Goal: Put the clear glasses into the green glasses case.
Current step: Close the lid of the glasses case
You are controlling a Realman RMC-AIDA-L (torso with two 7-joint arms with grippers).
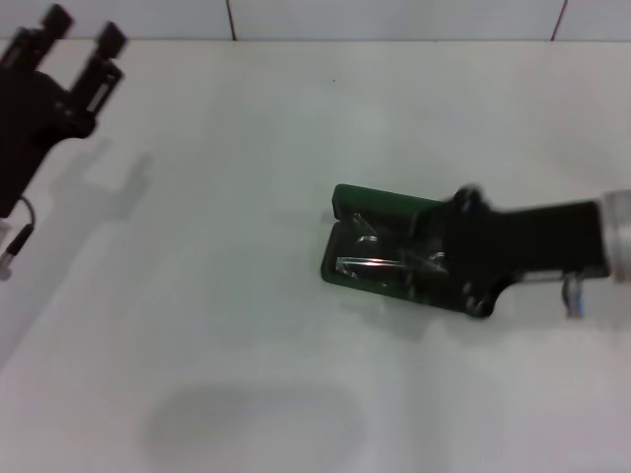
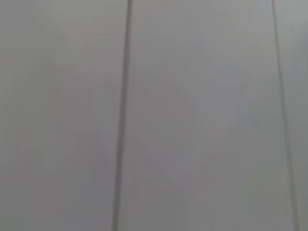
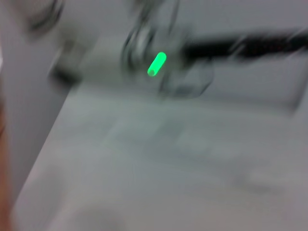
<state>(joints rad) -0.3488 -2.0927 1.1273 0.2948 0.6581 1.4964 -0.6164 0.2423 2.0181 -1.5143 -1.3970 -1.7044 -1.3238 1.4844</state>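
Head view showed my left gripper [image 1: 84,37] moving at the far left corner of the white table [image 1: 246,296], raised, its two fingers standing apart with nothing between them. Toward the right, the green glasses case [image 1: 380,204] lay open on the table, and the clear glasses [image 1: 380,258] rested inside it on the dark lining. My right gripper [image 1: 434,258] reached in over the case from the right; its jaws stood a little open.

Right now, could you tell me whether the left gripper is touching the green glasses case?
Apart. The head view shows the left gripper raised at the far left, with bare table between it and the green glasses case.
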